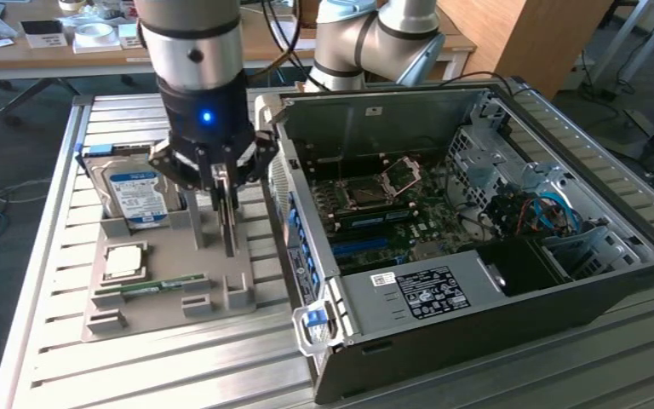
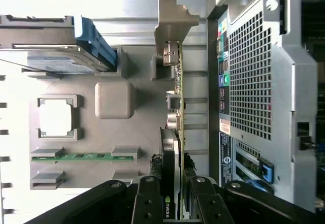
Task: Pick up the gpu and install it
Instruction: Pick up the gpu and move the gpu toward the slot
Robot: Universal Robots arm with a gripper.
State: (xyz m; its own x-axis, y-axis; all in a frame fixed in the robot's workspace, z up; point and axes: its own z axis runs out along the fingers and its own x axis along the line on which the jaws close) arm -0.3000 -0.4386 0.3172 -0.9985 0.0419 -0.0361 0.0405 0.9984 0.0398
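Note:
The gpu (image 1: pixel 228 223) is a thin dark card held on edge above the grey fixture plate (image 1: pixel 157 311), just outside the computer case's wall. In the wrist view the gpu (image 2: pixel 176 107) runs edge-on, its pale metal bracket (image 2: pixel 172 21) at the far end and an NVIDIA mark near my fingers. My gripper (image 1: pixel 218 175) reaches down over the card, and the gripper (image 2: pixel 173 203) has a black finger (image 2: pixel 147 198) pressed on each side, shut on the gpu. The card's lower edge hangs above its fixture slots, clear of them.
The open computer case (image 1: pixel 599 281) lies at the exterior view's right with the motherboard (image 1: pixel 373 204) exposed. On the fixture plate sit a hard drive (image 1: pixel 134 192) with a blue-white label, a square processor (image 1: pixel 123 260) and a green memory stick (image 1: pixel 151 288). A slatted metal table (image 1: pixel 54 358) carries everything.

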